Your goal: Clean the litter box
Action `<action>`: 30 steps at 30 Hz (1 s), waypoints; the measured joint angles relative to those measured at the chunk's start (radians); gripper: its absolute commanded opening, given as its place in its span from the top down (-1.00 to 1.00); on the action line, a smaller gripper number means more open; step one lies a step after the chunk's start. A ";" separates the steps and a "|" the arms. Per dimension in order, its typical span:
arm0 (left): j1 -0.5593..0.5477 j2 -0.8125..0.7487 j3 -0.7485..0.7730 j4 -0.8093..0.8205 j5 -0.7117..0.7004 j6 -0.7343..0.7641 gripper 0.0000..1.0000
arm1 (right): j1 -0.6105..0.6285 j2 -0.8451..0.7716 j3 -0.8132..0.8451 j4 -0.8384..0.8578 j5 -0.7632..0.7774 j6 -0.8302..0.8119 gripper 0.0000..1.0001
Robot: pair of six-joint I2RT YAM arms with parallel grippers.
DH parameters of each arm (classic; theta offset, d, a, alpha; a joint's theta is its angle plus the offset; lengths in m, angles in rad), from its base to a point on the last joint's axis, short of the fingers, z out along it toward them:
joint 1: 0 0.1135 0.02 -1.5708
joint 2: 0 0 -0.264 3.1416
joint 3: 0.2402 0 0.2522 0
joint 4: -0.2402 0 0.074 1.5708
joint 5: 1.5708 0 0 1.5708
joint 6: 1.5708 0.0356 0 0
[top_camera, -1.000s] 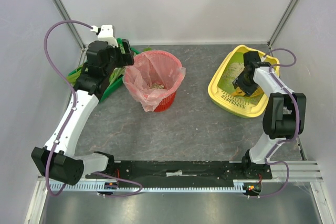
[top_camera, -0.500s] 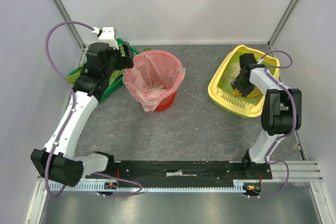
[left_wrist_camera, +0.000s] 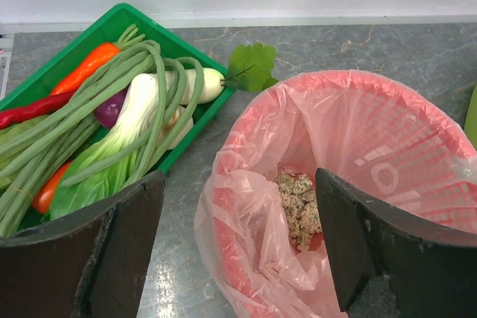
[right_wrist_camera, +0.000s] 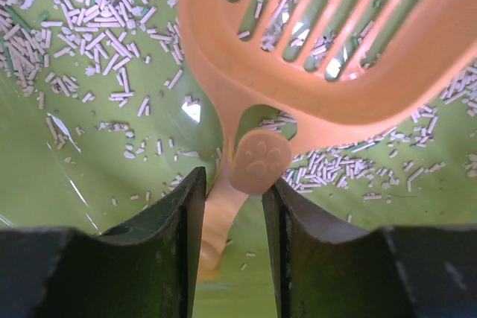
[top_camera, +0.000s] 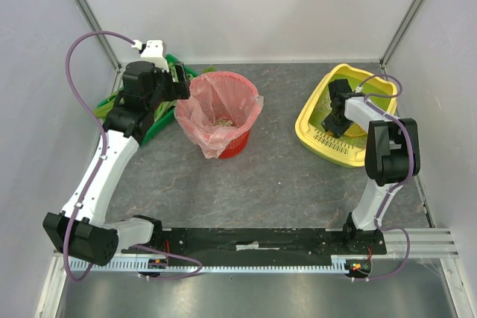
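We see the yellow litter box point(top_camera: 326, 147) lying at far right — slotted rim nearest. Pale pellets point(right_wrist_camera: 59, 27) thinly dot its lime-green floor.

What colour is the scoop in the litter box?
Pale orange scoop, with a paw print on its handle; right wrist view shows it best.

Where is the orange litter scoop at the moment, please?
In the right wrist view, the orange litter scoop sits between the right gripper's fingers, inside the litter box at the top view's right.
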 measured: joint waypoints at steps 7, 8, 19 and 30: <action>0.000 -0.009 0.000 -0.023 0.000 0.000 -0.75 | 0.000 0.000 0.000 0.000 0.021 -0.002 0.53; 0.000 -0.009 0.000 -0.025 0.000 0.000 -0.75 | 0.000 0.000 0.000 0.001 0.024 -0.004 0.66; 0.000 -0.044 -0.005 -0.030 -0.040 0.004 -0.75 | 0.000 0.016 0.052 0.006 0.054 -0.067 1.00; 0.000 -0.075 -0.058 -0.018 -0.060 0.005 -0.75 | -0.002 -0.028 0.070 -0.001 0.146 -0.140 1.00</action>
